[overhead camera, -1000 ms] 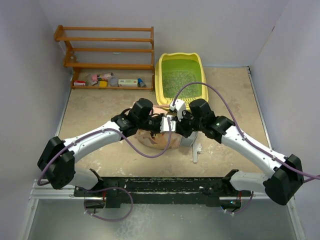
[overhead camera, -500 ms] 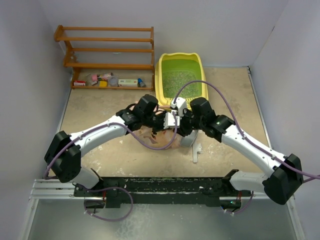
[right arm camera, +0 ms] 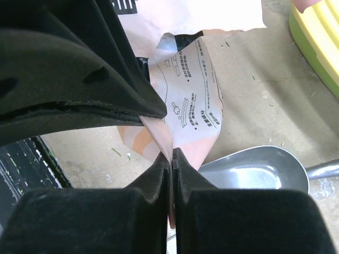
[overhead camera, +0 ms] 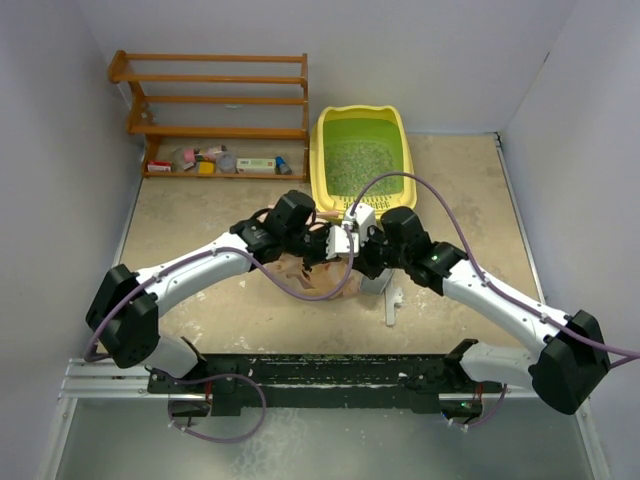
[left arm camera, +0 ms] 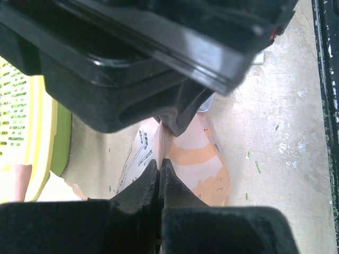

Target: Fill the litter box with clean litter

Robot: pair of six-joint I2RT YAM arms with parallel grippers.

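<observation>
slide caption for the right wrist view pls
Right gripper pinching the crinkled pink-tan printed bag beside a shiny grey scoop

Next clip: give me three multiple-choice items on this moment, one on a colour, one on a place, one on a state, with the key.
1. The litter box has an inner basin that is: A green; B blue; C red.
2. The scoop lies: A inside the litter box; B on the table beside the bag; C lifted off the table.
3. The right gripper is: A wide open; B shut on the bag; C gripping the scoop.
Key: 1 A, green shows inside the yellow rim; 2 B, its bowl rests on the table by the bag; 3 B, the bag's edge is pinched between its closed fingers.
</observation>
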